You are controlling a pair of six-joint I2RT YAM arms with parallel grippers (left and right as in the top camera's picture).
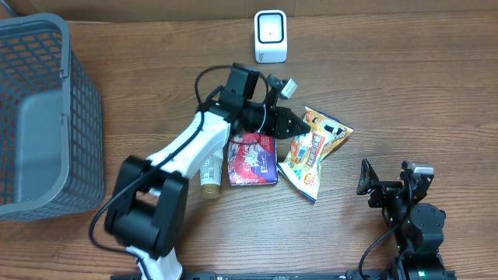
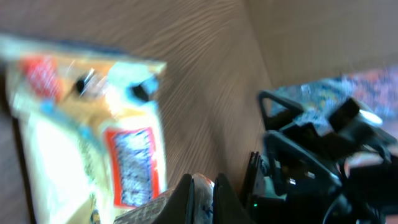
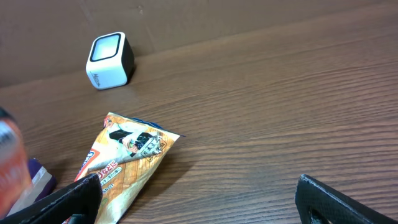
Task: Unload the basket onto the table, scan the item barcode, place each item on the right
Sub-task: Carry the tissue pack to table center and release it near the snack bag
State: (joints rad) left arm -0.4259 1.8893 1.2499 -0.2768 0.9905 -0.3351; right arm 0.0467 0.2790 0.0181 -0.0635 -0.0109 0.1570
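Far to the left of the snack bag [image 1: 315, 152], a grey mesh basket [image 1: 82, 117] is sitting at the edge of the wooden worktop [image 1: 405, 85]. Nearer the bag, though still left of it, a small pale bottle [image 1: 208, 175] is lying beside a purple-and-red packet [image 1: 250, 159], and the packet's right edge is nearly touching the bag.

Over that packet the left arm is reaching rightward, and the left end effector [image 1: 294, 124] is hovering above the bag at its upper-left edge. Its jaws are closed together there. The blurred left wrist view is showing pale packaging beyond the fingertips [image 2: 189, 199], and the left end effector is holding nothing. The bag itself is lying flat on the worktop, angled, with its printed orange face turned up.

Behind the bag and slightly to its left, a white scanner [image 1: 270, 36] is standing upright.

Well to the right of the bag and nearer the front edge, the right end effector [image 1: 385, 185] is standing with its jaws spread wide, holding nothing, apart from the bag.
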